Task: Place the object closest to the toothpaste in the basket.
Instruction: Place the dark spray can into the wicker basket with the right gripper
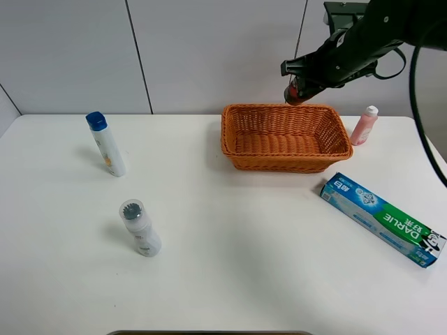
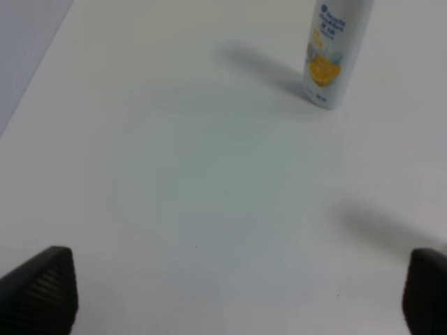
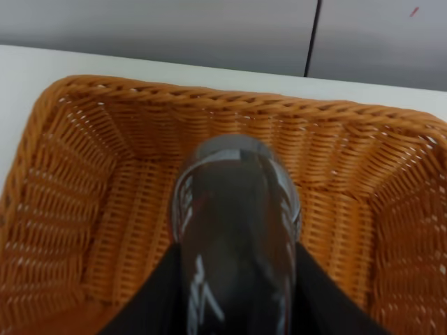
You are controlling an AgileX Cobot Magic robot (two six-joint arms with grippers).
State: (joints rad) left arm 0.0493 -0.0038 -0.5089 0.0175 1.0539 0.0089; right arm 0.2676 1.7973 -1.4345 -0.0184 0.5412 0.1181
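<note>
My right gripper (image 1: 296, 85) is shut on a dark reddish bottle (image 1: 292, 93) and holds it in the air above the far edge of the orange wicker basket (image 1: 237, 159). In the right wrist view the glossy dark bottle (image 3: 236, 209) hangs over the basket's inside (image 3: 84, 230), clamped between the black fingers (image 3: 160, 296). The green and blue toothpaste box (image 1: 381, 218) lies on the table in front of and to the right of the basket. My left gripper (image 2: 237, 296) is open and empty above bare table; it does not show in the exterior view.
A pink bottle with a white cap (image 1: 364, 125) stands just right of the basket. A white bottle with a blue cap (image 1: 107, 144) stands at the far left, also in the left wrist view (image 2: 334, 49). A white bottle with a clear cap (image 1: 140, 227) stands front left.
</note>
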